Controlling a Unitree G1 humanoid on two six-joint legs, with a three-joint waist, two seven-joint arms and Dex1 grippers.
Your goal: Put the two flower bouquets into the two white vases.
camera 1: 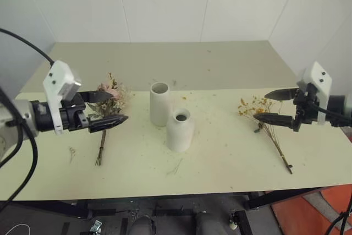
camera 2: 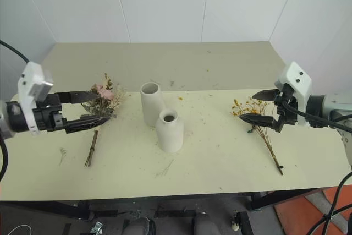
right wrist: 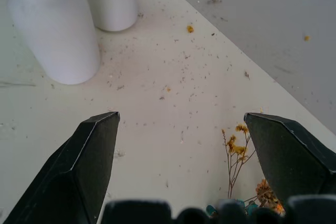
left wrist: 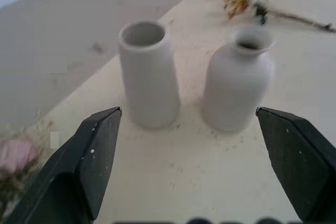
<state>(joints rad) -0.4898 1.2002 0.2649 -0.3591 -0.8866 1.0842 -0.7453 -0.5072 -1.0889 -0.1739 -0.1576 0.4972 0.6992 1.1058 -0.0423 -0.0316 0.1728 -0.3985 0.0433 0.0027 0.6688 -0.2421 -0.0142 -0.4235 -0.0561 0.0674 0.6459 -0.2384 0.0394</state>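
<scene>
The pink rose bouquet [camera 1: 111, 93] lies on the table at the left, its stems [camera 1: 100, 149] pointing toward the front edge. My left gripper [camera 1: 117, 107] hovers open right over its blooms, holding nothing. At the right lies the sparse yellow bouquet [camera 1: 254, 107] with its thin stems [camera 1: 279, 151] trailing forward. My right gripper [camera 1: 262, 106] stands open just above its flower heads. The tall cylinder vase [camera 1: 159, 104] and the shorter round vase [camera 1: 180, 131] stand upright and slightly apart in the middle. The left wrist view faces both vases [left wrist: 148, 74] [left wrist: 239, 85].
The pale table [camera 1: 220, 158] is speckled with dried flower crumbs. A loose sprig [camera 1: 71, 153] lies near the front left. A greyer table section [camera 1: 181, 61] runs back to the white wall. An orange patch of floor [camera 1: 324, 213] shows past the front right corner.
</scene>
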